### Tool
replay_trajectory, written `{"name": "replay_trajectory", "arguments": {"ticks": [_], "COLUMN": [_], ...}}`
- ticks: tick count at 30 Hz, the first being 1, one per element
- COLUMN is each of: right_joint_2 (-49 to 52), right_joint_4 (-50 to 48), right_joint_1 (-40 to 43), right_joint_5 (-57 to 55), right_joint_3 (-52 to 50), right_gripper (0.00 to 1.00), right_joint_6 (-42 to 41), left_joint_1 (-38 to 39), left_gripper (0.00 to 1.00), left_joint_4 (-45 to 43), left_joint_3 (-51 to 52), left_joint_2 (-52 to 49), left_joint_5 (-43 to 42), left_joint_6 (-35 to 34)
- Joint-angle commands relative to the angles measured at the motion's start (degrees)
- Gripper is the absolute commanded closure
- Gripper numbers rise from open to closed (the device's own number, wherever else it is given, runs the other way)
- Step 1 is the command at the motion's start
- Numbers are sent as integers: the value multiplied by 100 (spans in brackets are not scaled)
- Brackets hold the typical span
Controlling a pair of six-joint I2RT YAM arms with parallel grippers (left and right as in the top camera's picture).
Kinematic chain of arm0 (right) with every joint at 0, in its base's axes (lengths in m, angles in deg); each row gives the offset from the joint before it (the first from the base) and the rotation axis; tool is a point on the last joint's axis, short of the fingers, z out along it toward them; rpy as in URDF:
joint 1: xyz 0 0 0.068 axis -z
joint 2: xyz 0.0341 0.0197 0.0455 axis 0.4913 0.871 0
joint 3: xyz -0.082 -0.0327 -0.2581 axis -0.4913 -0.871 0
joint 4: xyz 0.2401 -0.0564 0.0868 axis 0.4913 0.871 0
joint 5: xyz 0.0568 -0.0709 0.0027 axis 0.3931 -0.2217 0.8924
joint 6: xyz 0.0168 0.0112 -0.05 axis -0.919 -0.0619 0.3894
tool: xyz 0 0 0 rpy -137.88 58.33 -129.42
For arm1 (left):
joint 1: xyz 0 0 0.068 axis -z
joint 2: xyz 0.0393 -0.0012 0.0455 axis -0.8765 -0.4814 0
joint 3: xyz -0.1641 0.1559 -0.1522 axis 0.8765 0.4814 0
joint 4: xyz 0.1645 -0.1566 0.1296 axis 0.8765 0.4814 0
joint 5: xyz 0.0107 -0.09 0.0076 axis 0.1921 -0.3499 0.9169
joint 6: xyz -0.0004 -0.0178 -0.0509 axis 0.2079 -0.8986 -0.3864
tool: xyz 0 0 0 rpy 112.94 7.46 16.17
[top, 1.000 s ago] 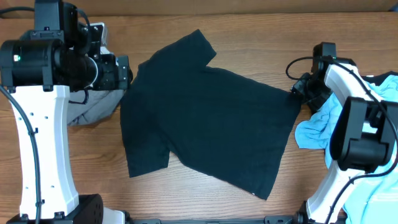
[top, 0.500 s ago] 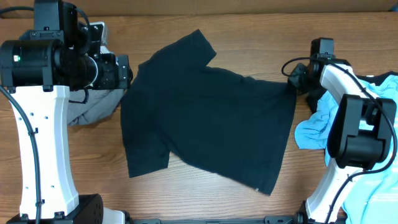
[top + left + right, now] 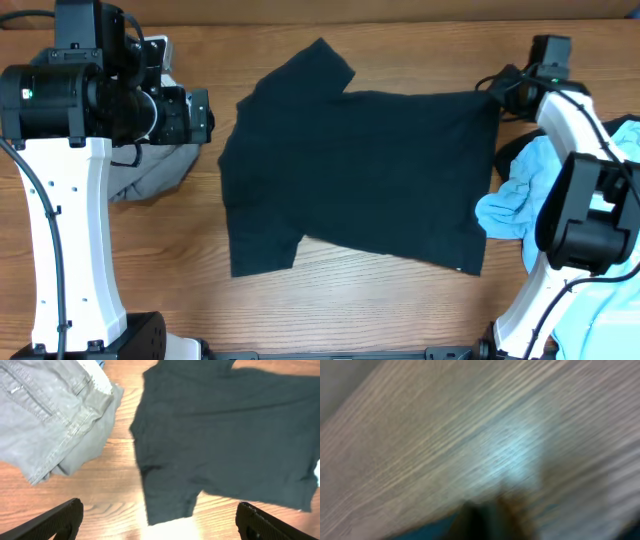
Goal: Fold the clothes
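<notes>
The black T-shirt (image 3: pixel 360 175) lies spread flat in the middle of the table, one sleeve toward the back and one toward the front left. My right gripper (image 3: pixel 496 94) sits at the shirt's back right corner and is shut on that corner. The right wrist view is motion-blurred, with only dark cloth (image 3: pixel 485 522) at its lower edge. My left gripper (image 3: pixel 200 114) hovers open left of the shirt. Its fingers (image 3: pixel 60 519) stand wide apart over bare wood, just short of the shirt's sleeve (image 3: pixel 170 500). Nothing is between them.
Grey trousers (image 3: pixel 150 172) lie crumpled at the left under my left arm and fill the left wrist view's upper left (image 3: pixel 50 415). A light blue T-shirt (image 3: pixel 512 195) is bunched at the right by my right arm's base.
My right gripper has moved toward the back right, dragging the shirt's corner with it. The whole shirt has shifted right and turned squarer to the table. My left arm has stayed put.
</notes>
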Motion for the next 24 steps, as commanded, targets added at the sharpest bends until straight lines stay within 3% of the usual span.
{"name": "replay_trajectory", "arguments": {"ticks": [1, 7, 19, 24], "right_joint_2": [-481, -1515, -3735, -4181], "right_joint_4": [391, 1423, 3703, 4782], "right_joint_1": [162, 236, 168, 170], "right_joint_5": [280, 737, 1589, 1676], "right_joint_3": [339, 393, 393, 393], "right_gripper": [59, 38, 35, 31], "right_joint_6": [85, 461, 638, 616], "left_joint_1": [-17, -22, -225, -267], "left_gripper": [0, 0, 0, 0], "left_joint_4": [151, 531, 538, 538], "left_joint_3": [-42, -42, 17, 763], "left_joint_2": [76, 79, 627, 793], "left_joint_5": [393, 660, 1241, 1040], "left_joint_6": [131, 98, -702, -802]}}
